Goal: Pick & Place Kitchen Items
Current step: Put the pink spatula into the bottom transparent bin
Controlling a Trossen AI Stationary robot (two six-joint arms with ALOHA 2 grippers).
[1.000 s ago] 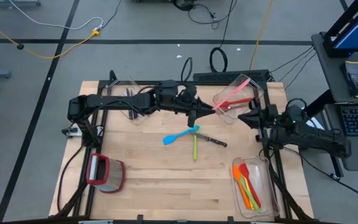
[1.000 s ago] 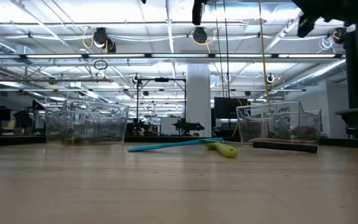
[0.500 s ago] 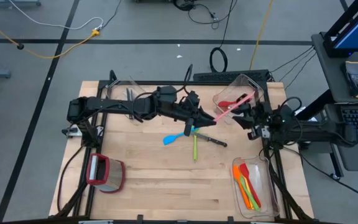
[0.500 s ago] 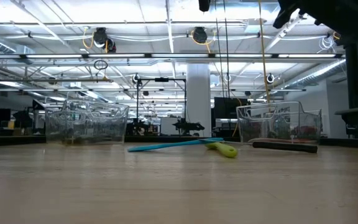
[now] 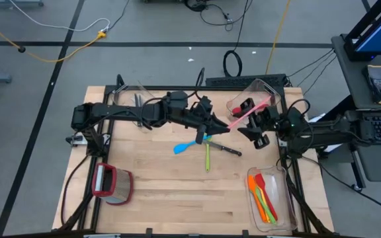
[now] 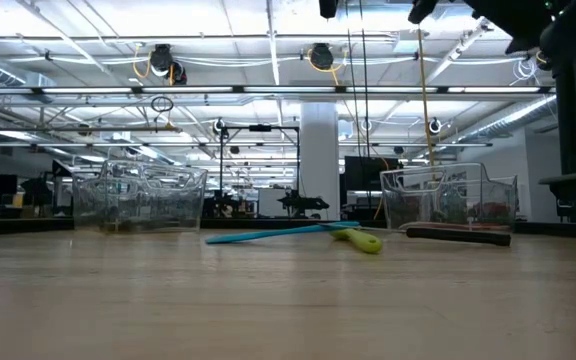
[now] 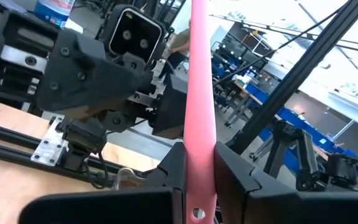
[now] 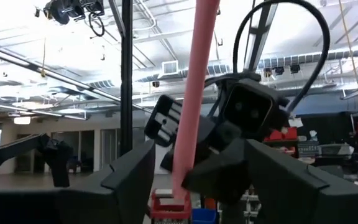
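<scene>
In the high view, lowest in the frame, a clear bin (image 5: 278, 198) at the lower right of the table (image 5: 177, 192) holds orange, red and green utensils (image 5: 262, 196). At the lower left stands a red-rimmed silver object (image 5: 113, 184).

Toward the centre of the frame, three items lie loose on the wood: a blue spatula (image 5: 191, 144), a green-handled utensil (image 5: 208, 157) just right of it, and a black-handled knife (image 5: 226, 149) angled off to the right. The low view shows the same three low across its middle: the blue spatula (image 6: 268, 234), the yellowish-green handle (image 6: 358, 239) and the knife (image 6: 458, 235).

Above them in the frame, the left gripper (image 5: 218, 125) is clenched on the lower-left end of a pink spatula (image 5: 249, 114), which slants up and to the right. Its wrist view shows the pink handle (image 7: 199, 106) pinched between the two dark fingers (image 7: 171, 180). The right gripper (image 5: 250, 122) sits immediately right of centre, its fingers spread wide on either side of the pink shaft and not closed on it; in its wrist view the pink handle (image 8: 193, 93) runs up between the parted fingers (image 8: 132, 177), apart from both.

Farthest up, a tilted clear bin (image 5: 260, 99) at the upper right holds a red utensil (image 5: 243, 110), and another clear bin (image 5: 129, 100) with dark utensils sits at the upper left.
</scene>
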